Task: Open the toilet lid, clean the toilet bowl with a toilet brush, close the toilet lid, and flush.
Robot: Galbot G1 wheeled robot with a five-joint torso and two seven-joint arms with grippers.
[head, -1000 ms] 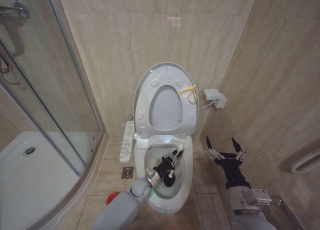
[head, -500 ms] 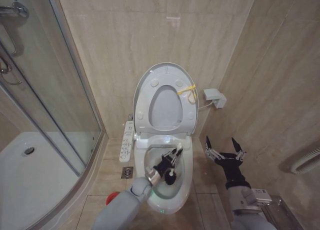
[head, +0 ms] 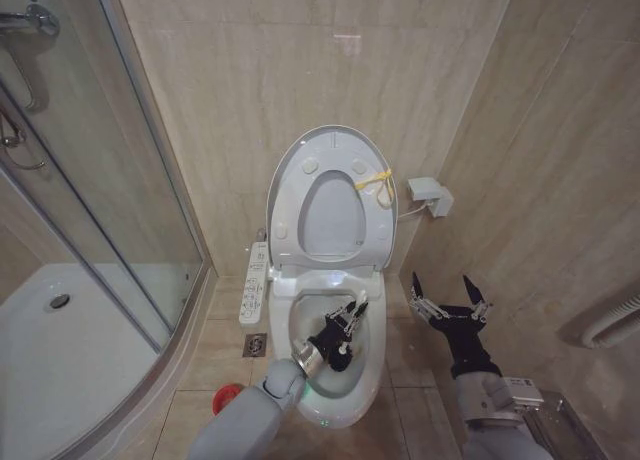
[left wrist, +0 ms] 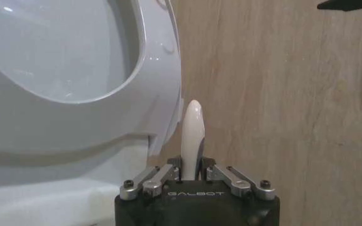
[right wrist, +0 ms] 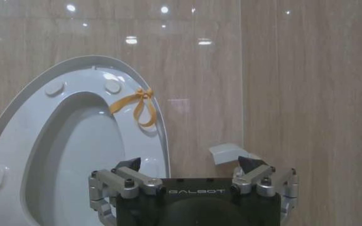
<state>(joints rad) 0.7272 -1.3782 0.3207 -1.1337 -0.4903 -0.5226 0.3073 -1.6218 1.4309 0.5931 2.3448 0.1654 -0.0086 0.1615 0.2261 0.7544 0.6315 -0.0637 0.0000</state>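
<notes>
Since a second ago the left gripper (head: 347, 318) has slid slightly nearer the robot inside the toilet bowl (head: 372, 350), clamping the toilet brush (left wrist: 192, 136), whose handle runs straight out between its fingers; the right gripper (head: 449, 298) waits spread open beside the bowl.

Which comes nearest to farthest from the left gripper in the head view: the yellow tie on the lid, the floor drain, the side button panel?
From the left gripper, shut on the toilet brush inside the toilet bowl:
1. Floor drain, on the floor left of the bowl.
2. Button panel, along the bowl's left side; close to the drain's distance.
3. Yellow tie, high on the raised toilet lid.
</notes>
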